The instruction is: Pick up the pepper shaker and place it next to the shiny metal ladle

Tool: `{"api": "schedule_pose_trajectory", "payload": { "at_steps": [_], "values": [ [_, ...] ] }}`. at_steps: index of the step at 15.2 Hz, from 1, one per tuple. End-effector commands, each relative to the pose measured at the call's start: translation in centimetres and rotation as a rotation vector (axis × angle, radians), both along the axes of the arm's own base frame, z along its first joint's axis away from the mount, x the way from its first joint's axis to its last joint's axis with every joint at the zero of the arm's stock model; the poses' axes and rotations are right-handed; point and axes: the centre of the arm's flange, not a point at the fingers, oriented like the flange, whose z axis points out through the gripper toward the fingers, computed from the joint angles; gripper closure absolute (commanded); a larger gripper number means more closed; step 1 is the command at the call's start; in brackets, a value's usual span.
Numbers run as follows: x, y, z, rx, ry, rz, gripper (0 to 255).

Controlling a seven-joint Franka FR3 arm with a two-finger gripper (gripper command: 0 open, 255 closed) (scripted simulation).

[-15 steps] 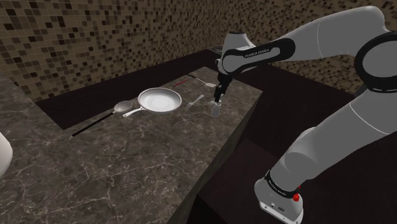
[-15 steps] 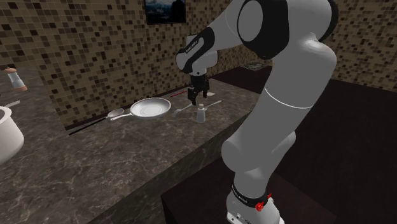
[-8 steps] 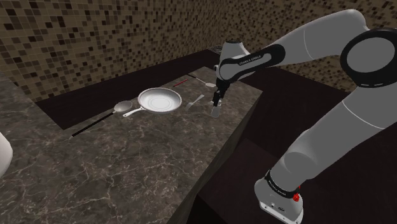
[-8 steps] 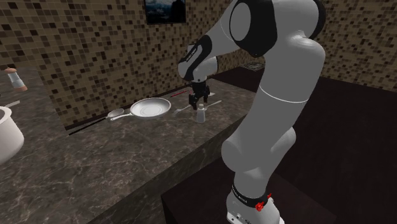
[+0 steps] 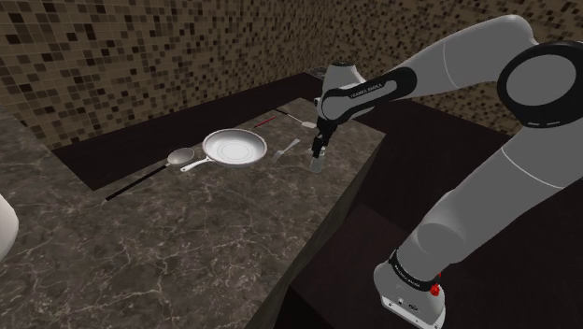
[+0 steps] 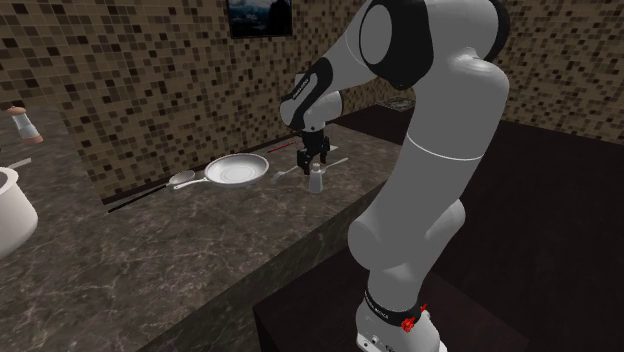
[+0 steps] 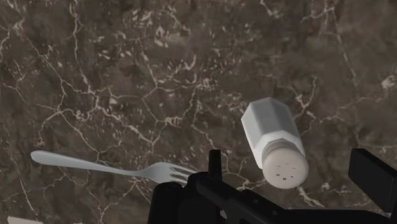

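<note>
Two black fingers [image 7: 372,175] of the pincer [image 6: 316,158] are spread wide around the top of the white pepper shaker [image 7: 273,143], not gripping it, and it's standing on the dark marble counter [image 5: 187,234] near a fork [image 7: 95,164], with the pan [image 5: 234,146] and ladle [image 5: 180,156] further off.

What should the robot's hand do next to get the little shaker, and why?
Probably close its fingers. The hand sits low at the white pepper shaker, which stands upright on the marble counter between the two open fingers. Neither finger seems to touch it, so it is not held yet.
</note>
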Motion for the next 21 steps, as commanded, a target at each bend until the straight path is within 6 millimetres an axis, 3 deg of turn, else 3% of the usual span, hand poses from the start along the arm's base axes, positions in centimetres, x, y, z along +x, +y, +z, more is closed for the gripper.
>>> {"api": "schedule_pose_trajectory", "payload": {
  "at_steps": [1,10,21],
  "values": [
    [0.0,0.0,0.0,0.0,0.0,0.0,255],
    [0.0,0.0,0.0,0.0,0.0,0.0,255],
    [0.0,0.0,5.8,0.0,0.0,0.0,255]
  ]
}}
